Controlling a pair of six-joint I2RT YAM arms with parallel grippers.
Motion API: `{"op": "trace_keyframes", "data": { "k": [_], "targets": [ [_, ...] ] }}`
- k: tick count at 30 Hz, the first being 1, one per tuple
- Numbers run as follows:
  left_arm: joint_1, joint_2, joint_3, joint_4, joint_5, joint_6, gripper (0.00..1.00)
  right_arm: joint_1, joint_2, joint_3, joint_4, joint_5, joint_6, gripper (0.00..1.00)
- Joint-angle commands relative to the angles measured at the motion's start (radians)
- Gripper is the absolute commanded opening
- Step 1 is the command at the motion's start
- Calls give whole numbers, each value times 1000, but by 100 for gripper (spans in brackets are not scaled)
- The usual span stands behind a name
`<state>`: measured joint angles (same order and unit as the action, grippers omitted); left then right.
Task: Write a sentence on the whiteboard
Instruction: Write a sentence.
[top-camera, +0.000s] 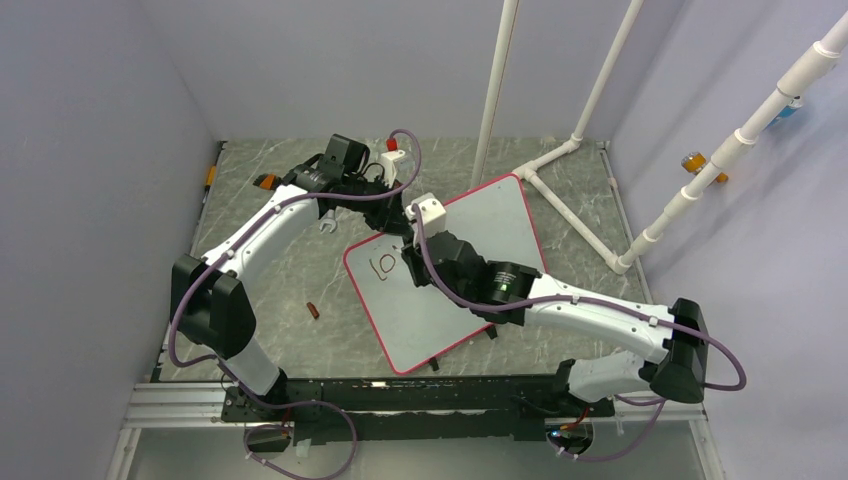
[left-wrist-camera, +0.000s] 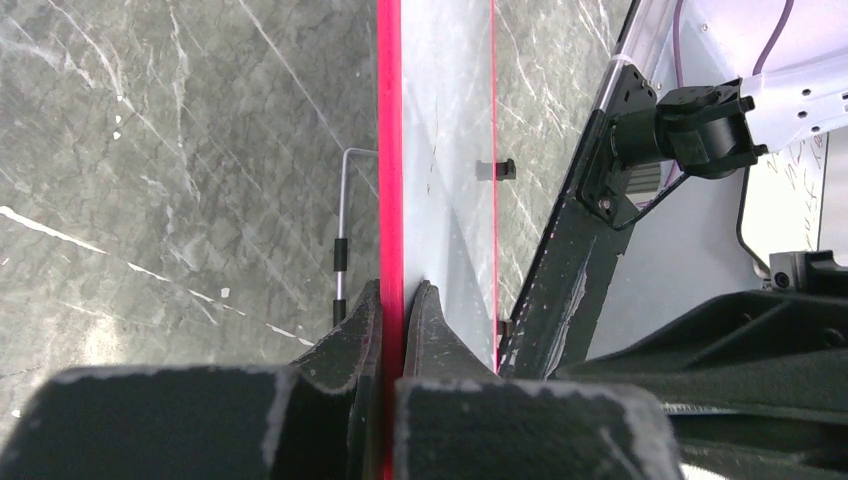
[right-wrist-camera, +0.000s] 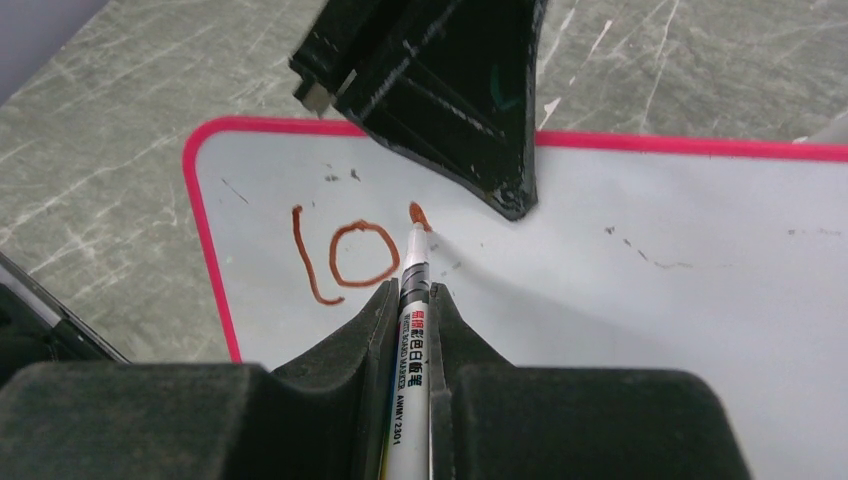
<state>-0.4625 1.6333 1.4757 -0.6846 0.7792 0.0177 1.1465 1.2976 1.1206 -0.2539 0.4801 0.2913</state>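
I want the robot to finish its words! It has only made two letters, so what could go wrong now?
The left jaws pinch just the thin red edge of the whiteboard. If that grip slips, the board could shift and the line may wobble. Those same jaws sit close beside the tip of the marker, right of the letters, where the next ones likely go, so the pen in the right jaws might bump them.

"lo" on the whiteboard (right-wrist-camera: 650, 330), "2301" on marker (right-wrist-camera: 412, 345)
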Motion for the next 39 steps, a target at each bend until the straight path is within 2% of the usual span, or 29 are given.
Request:
{"op": "trace_keyframes", "data": {
  "k": [1,14,22,39],
  "targets": [
    [-2,-29,0,66,-203,148,0,-4,-42,-61,-10,8,29,0],
    [-8,-27,-1,68,-204,145,0,-3,-76,-140,-11,2,78,0],
    [-14,-31,-1,66,-207,147,0,-11,-50,-80,-30,52,55,0],
    [-17,-45,-3,64,-210,150,0,-73,21,55,-37,57,-19,0]
  ]
}}
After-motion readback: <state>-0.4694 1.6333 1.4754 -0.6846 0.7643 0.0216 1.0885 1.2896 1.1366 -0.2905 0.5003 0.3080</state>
